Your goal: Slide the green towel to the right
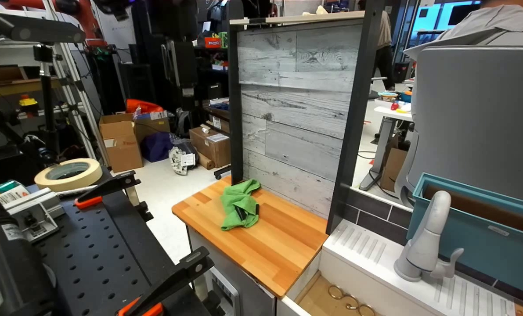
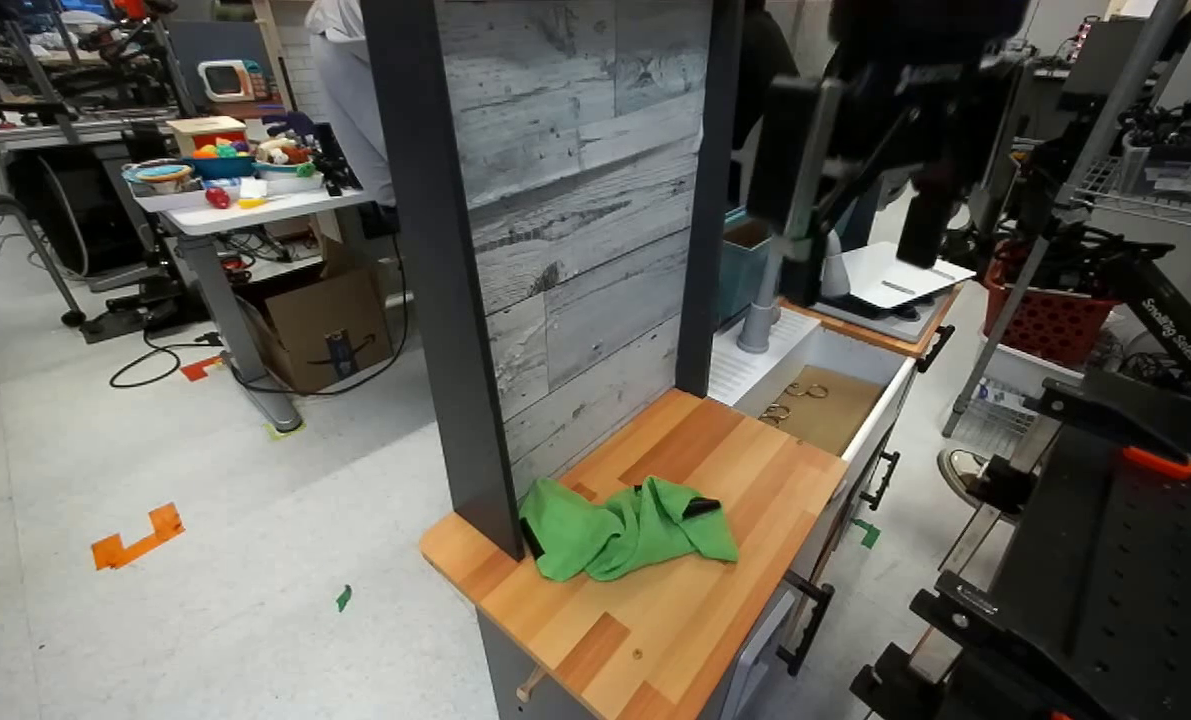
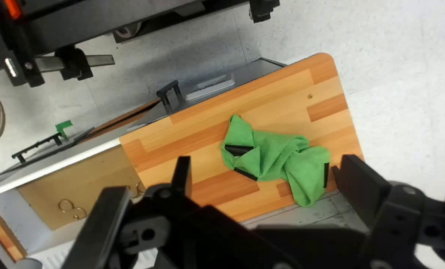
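Observation:
The green towel (image 1: 240, 205) lies crumpled on the wooden countertop (image 1: 283, 245), with black edging showing in places. It also shows in an exterior view (image 2: 625, 530) close to the black post and grey plank panel, and in the wrist view (image 3: 278, 157). My gripper (image 3: 267, 168) is open and empty, with its two black fingers wide apart. In the wrist view the towel appears between and beyond the fingers. In both exterior views the gripper (image 1: 182, 83) hangs well above countertop height, apart from the towel; it also shows here (image 2: 860, 250).
A grey plank panel (image 1: 294, 105) between black posts stands along the countertop's edge. An open drawer (image 2: 835, 410) with metal rings adjoins it. A grey faucet (image 1: 426, 241) and teal planter (image 1: 481, 237) stand beyond. A black perforated table (image 1: 99, 245) with clamps stands opposite.

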You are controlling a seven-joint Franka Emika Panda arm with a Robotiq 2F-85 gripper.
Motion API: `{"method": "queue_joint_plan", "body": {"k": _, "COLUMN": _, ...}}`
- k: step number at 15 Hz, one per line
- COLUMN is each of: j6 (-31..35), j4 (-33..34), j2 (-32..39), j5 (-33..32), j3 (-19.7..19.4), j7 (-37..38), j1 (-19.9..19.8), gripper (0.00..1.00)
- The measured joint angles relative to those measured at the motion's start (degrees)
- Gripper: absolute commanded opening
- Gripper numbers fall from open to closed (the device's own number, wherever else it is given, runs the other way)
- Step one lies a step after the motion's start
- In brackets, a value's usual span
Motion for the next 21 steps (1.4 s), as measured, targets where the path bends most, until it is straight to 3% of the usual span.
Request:
{"method": "queue_joint_plan", "body": {"k": 5, "j6": 4.03, "j4": 8.28, "j2": 16.27, "j5": -0.39, "j3": -3.2, "j7": 9.24, "j1": 2.35, "gripper": 1.0}}
{"method": "queue_joint_plan", "body": {"k": 11, "j6": 8.61, "j4": 15.0, "j2": 29.48, "j5": 0.57, "j3": -7.01, "j7": 10.37, "j1": 7.02, "gripper": 1.0}}
{"method": "queue_joint_plan", "body": {"k": 21, "j6": 8.71, "j4": 16.52, "j2": 31.04, "j5": 2.53, "j3": -6.96, "j7": 6.97, "j1": 7.38, "gripper": 1.0}}
